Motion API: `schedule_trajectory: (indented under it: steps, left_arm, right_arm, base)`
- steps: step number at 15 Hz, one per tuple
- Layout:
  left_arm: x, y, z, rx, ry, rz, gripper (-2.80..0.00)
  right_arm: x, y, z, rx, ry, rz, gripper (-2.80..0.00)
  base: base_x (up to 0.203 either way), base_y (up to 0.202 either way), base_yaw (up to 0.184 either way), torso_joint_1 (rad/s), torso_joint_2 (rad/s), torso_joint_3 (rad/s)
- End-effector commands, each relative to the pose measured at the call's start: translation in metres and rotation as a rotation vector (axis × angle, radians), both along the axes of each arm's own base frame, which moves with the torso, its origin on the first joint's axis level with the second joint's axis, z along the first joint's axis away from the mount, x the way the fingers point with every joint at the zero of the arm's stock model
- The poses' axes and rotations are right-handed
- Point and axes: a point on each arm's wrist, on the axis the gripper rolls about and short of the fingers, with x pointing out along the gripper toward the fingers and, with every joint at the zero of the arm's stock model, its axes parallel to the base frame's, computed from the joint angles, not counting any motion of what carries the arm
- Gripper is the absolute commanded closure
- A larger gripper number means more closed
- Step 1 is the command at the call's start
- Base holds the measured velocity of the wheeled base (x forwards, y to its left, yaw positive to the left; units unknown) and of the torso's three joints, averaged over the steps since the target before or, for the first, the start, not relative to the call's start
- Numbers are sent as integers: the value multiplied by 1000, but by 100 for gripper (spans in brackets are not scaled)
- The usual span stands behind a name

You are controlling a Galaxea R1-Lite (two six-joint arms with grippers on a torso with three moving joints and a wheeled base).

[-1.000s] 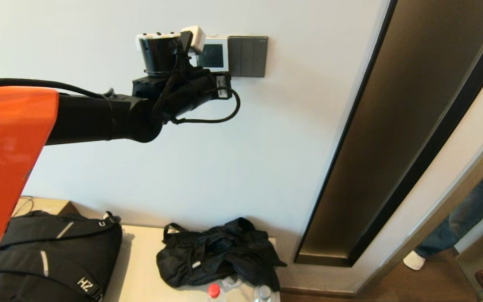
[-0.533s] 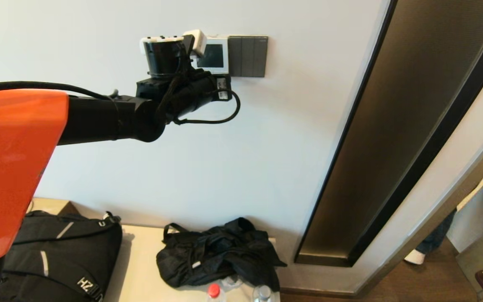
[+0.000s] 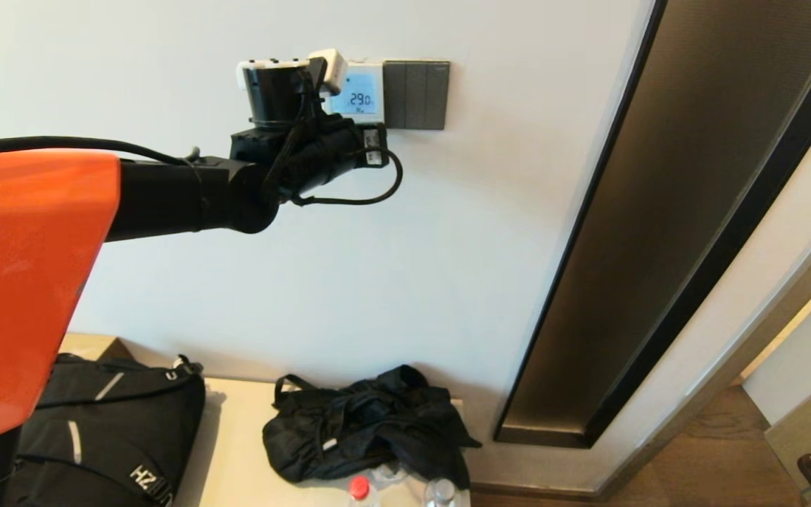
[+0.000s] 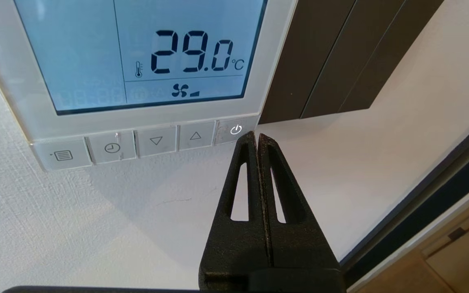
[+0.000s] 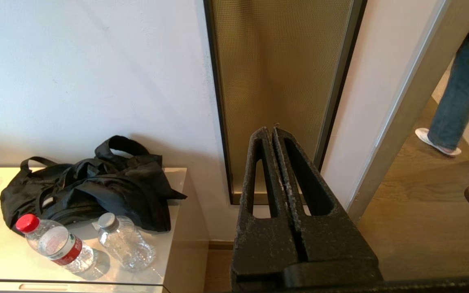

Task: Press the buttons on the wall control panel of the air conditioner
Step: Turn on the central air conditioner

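Observation:
The white wall control panel (image 3: 377,70) hangs on the wall; its screen (image 4: 136,53) glows light blue and reads 29.0 °C. A row of pale grey buttons (image 4: 155,141) runs along its bottom strip, with the power button (image 4: 235,130) at one end. My left gripper (image 4: 257,135) is shut and empty, its tips right at the power button's lower corner. In the head view the left arm's wrist (image 3: 286,141) covers the panel's left part and its buttons. My right gripper (image 5: 270,131) is shut, empty, parked low, far from the panel.
A dark grey three-switch plate (image 3: 416,95) adjoins the panel. A tall bronze wall panel (image 3: 687,211) stands to the right. Below, a cream cabinet (image 3: 236,436) bears black bags (image 3: 370,422) and two bottles (image 5: 59,246). A person's leg (image 5: 458,89) shows in the doorway.
The panel's screen has gone from dark to lit light blue with 29.0. My left arm has shifted slightly right and toward the wall. The person at the doorway has left the head view.

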Motion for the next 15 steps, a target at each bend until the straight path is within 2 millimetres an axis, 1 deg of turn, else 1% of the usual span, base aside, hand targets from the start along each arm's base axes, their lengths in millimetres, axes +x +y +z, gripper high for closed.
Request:
schedule_trajectory:
  steps: [1, 4, 7, 10, 13, 15]
  left_arm:
    - [1, 0, 1, -6, -7, 9, 0]
    - [-4, 2, 4, -10, -11, 10, 0]
    - [-15, 8, 8, -5, -4, 8, 0]
    - [-25, 14, 7, -6, -9, 7, 0]
    - [-25, 14, 5, -8, -10, 10, 0]
    - [-21, 18, 4, -6, -9, 22, 0]
  right_arm:
    - [0, 0, 0, 0, 0, 1, 0]
    - [0, 0, 0, 0, 1, 1, 0]
    - [0, 0, 0, 0, 2, 1, 0]
    - [0, 0, 0, 0, 0, 1, 0]
    - [0, 0, 0, 0, 0, 1, 0]
    - [0, 0, 0, 0, 2, 1, 0]
  base:
    - [0, 0, 0, 0, 0, 0]
    - [0, 0, 0, 0, 0, 0]
    - [0, 0, 0, 0, 0, 0]
    - [0, 0, 0, 0, 0, 0]
    - [0, 0, 0, 0, 0, 0]
    - [0, 0, 0, 0, 0, 0]
